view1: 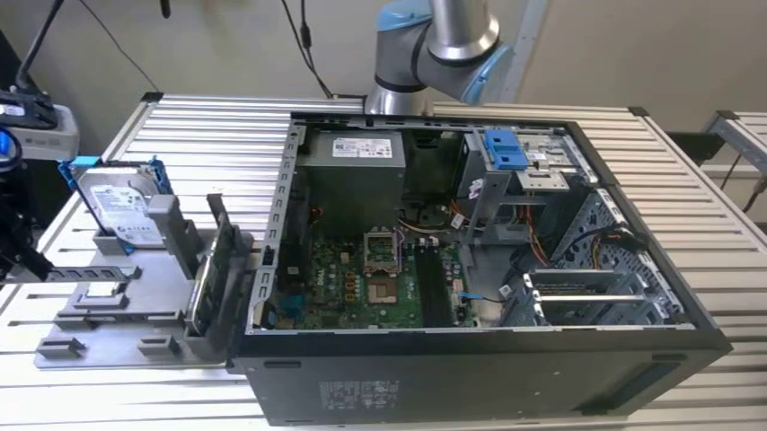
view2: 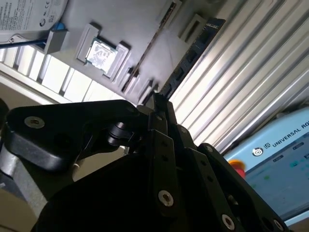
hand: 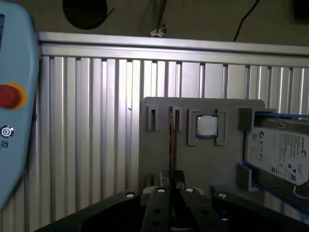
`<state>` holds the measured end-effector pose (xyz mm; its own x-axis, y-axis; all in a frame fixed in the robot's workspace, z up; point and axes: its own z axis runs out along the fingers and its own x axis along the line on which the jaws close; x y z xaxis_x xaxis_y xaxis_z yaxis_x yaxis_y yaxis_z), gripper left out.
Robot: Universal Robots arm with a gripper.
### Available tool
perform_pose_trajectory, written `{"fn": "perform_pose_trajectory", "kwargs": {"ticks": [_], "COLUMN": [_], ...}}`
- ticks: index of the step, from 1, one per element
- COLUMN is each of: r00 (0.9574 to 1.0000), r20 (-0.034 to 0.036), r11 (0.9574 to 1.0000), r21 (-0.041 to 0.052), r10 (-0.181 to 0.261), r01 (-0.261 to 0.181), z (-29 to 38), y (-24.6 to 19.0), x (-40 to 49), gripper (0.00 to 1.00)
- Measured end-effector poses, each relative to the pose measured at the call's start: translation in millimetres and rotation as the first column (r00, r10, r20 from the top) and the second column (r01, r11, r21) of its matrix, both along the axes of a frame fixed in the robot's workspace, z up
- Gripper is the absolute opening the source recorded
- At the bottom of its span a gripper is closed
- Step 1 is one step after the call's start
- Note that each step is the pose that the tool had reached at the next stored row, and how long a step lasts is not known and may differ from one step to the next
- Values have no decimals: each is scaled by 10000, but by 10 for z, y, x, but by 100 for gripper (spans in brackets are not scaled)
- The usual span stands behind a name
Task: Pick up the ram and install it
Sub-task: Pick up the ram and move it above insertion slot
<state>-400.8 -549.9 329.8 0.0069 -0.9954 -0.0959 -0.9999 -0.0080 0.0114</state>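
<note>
Second wrist view gives you the ram point(view2: 193, 54) best. It is a long, thin, dark stick with flat black chips in a row on its face. It runs parallel to the ribs of the table point(view2: 251, 63), along the edge of the grey holder point(view2: 130, 21). Its near end reaches right up to the tip of the gripper point(view2: 158, 99). The two touch, and the gripper is closed on the ram. The gripper is matt black, built of flat linked bars with bright screw heads.

The holder is a smooth, matt grey plate with raised blocks and narrow slots. A square silver chip point(view2: 100, 53) sits in a framed pocket near one edge. The drive point(view2: 29, 14), silver with a white label in a blue frame, sits toward the edge opposite the ram.

In the first wrist view the holder is a plain rectangle set well in from the table's end rail. The pale blue pendant point(hand: 14, 121), with its round red button, is well apart from it.

The table is bare aluminium, ribbed in long straight slats. In the exterior view the open black case point(view1: 480, 386) takes the table's middle, just beside the holder. Its green motherboard point(view1: 359, 287) lies flat inside among cables and metal bays. The arm point(view1: 437, 36), silver with pale blue joint caps, rises at the table's back edge. Behind it stands a plain beige wall point(view1: 623, 45) hung with black cables.
</note>
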Motion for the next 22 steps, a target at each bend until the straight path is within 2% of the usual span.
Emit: {"fn": "perform_pose_trajectory", "kwargs": {"ticks": [13, 22], "r00": [10000, 10000], "r20": [-3, -4], "r11": [10000, 10000], "r21": [0, 0], "r10": [0, 1], "r01": [0, -1], "z": [172, 262], "y": [0, 0], "x": [0, -1], "gripper": [14, 14]}}
